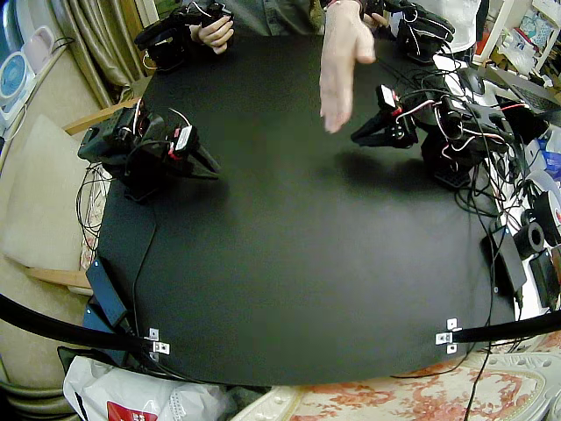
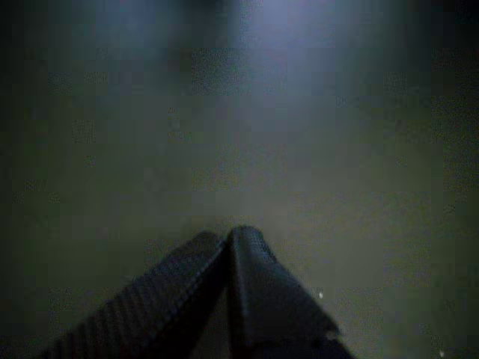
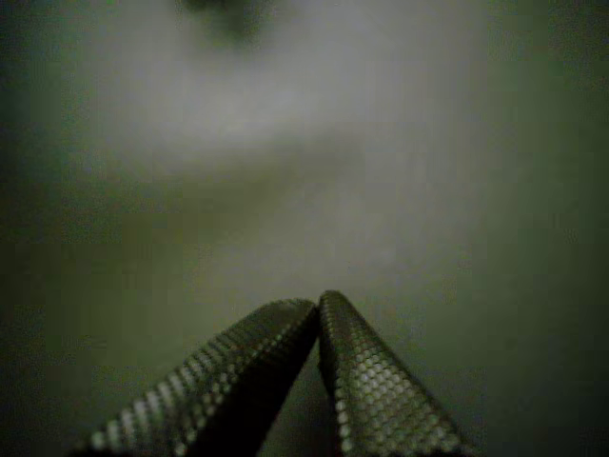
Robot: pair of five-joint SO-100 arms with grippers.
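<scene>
On a black table [image 1: 289,263], 2 arms are seen lying low, both end effectors closed tight w/ nothing gripped. A person's hand [image 1: 344,66] is held over the far half, long axis far-to-near, fingertips just beside the right end effector; the left end effector is well apart.

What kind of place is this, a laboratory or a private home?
Probably a room in a home, used as a robot workbench. Curtains hang in the far corner, a flowered rug or fabric lies beside the black table, and loose cables crowd one edge of the table.
</scene>
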